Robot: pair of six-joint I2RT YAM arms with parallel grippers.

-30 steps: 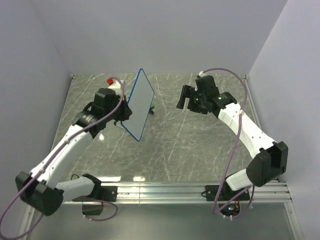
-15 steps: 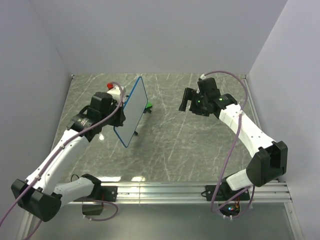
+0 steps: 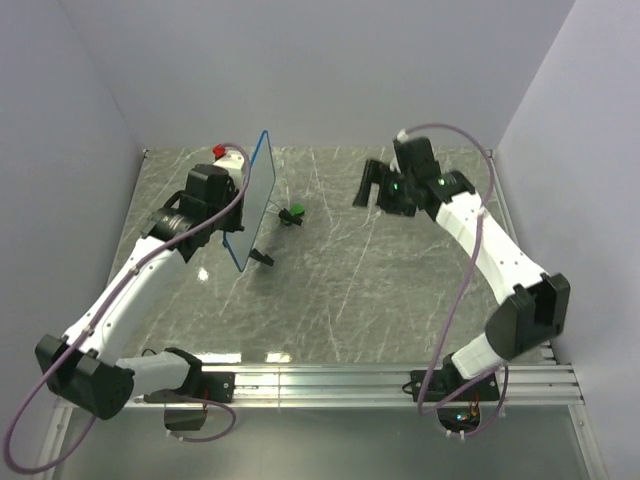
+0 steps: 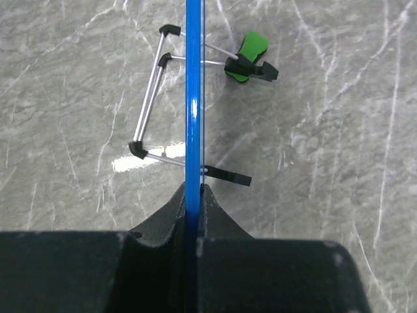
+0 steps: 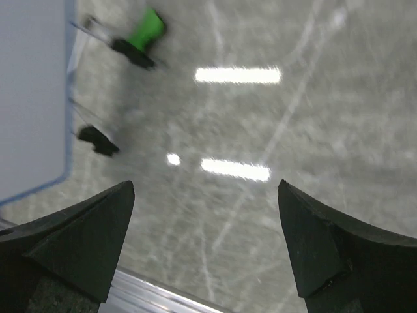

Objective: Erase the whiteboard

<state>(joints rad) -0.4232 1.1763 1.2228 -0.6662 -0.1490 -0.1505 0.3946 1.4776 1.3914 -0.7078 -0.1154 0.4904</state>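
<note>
My left gripper point(image 3: 238, 203) is shut on the whiteboard point(image 3: 255, 195) and holds it upright above the table, nearly edge-on to the top camera. In the left wrist view its blue frame point(image 4: 193, 98) runs straight up from between my closed fingertips point(image 4: 193, 192). A thin wire stand point(image 4: 151, 98) with black feet stands on the table. The small green eraser point(image 3: 292, 213) lies on the table just right of the board; it also shows in the left wrist view point(image 4: 246, 49) and the right wrist view point(image 5: 146, 27). My right gripper point(image 3: 366, 188) is open and empty, to the right of the eraser.
A small red part point(image 3: 218, 152) sits on the left arm's wrist. The marbled grey table point(image 3: 380, 290) is walled at the back and sides. A metal rail point(image 3: 330, 380) runs along the near edge. The board's white face fills the right wrist view's left edge point(image 5: 32, 98).
My left arm has swung the board left and turned it from tilted to nearly edge-on, uncovering the green eraser. My right gripper has shifted slightly back and stays open.
</note>
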